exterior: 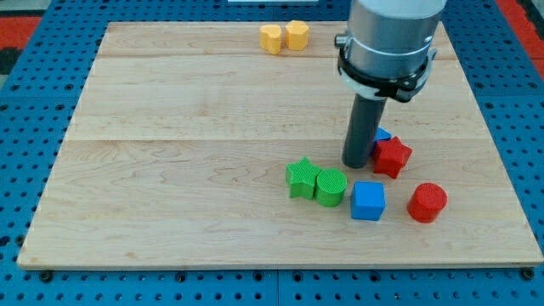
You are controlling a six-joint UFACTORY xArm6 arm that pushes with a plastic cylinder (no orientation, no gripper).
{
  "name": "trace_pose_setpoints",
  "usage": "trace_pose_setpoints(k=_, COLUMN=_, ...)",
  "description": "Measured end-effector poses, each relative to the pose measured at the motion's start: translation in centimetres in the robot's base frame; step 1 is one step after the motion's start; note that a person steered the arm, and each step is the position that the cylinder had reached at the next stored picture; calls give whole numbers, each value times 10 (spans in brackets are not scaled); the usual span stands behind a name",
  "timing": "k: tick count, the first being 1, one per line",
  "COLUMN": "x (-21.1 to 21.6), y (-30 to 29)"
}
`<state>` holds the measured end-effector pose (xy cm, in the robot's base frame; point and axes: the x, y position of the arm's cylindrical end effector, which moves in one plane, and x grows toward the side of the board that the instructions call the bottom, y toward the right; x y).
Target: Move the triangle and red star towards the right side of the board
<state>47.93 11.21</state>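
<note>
The red star (393, 156) lies at the view's right of centre on the wooden board (170, 170). A blue block (383, 135), likely the triangle, peeks out just above the star and is mostly hidden behind my rod. My tip (357, 164) rests on the board right against the star's left side, touching or nearly touching it.
A green star (301, 178) and a green cylinder (331, 187) sit together to the lower left of my tip. A blue cube (368, 201) and a red cylinder (427, 202) lie below the star. Two yellow blocks (271, 39) (297, 35) stand at the board's top edge.
</note>
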Motion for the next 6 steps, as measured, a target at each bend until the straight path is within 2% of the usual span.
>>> trace_pose_setpoints(k=1, x=0, y=34)
trace_pose_setpoints(k=2, x=-6, y=-9)
trace_pose_setpoints(k=3, x=-23, y=-3)
trace_pose_setpoints(k=4, x=-47, y=43)
trace_pose_setpoints(k=6, x=-34, y=39)
